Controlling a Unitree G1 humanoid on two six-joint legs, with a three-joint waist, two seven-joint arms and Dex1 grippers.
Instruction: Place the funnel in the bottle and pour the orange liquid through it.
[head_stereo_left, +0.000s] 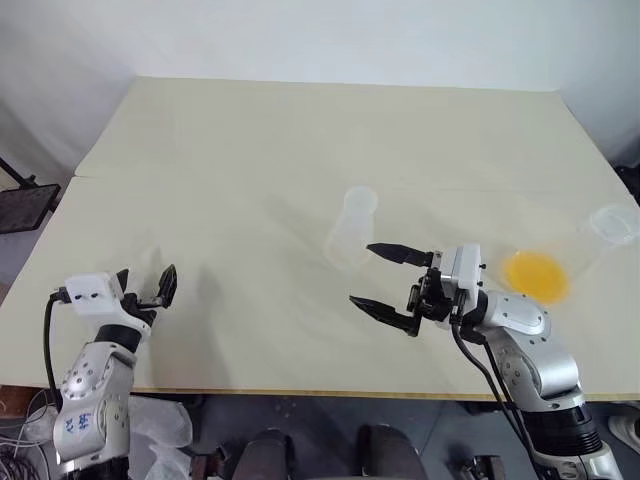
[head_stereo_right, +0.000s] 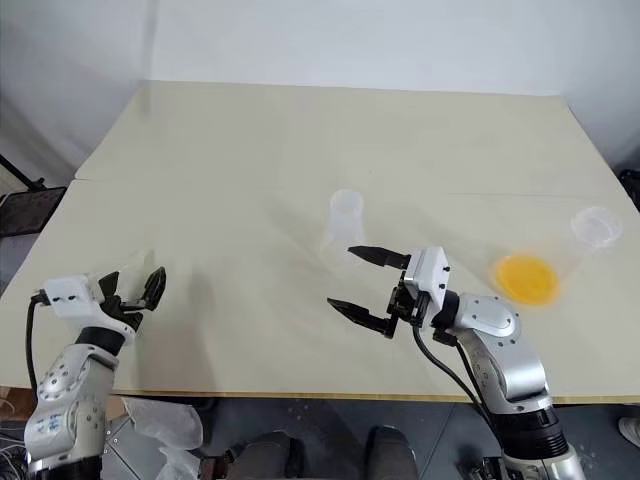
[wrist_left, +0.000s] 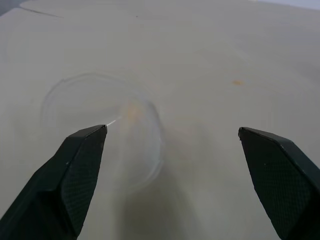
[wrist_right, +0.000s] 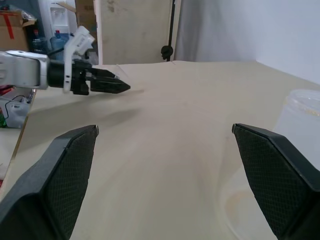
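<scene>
While the funnel lies at lower left on the worktop, just ahead of the left gripper, fingers wide, the bottle stands centre, beyond the right gripper, fingers wide, empty

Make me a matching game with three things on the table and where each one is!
Things:
1. small clear plastic funnel
2. tall clear plastic bottle
3. bright orange liquid

Places:
A. inside the wide clear cup on the robot's right
B. next to the open right claw
C. in front of the open left claw

Pairs: 1-C, 2-B, 3-A
</scene>
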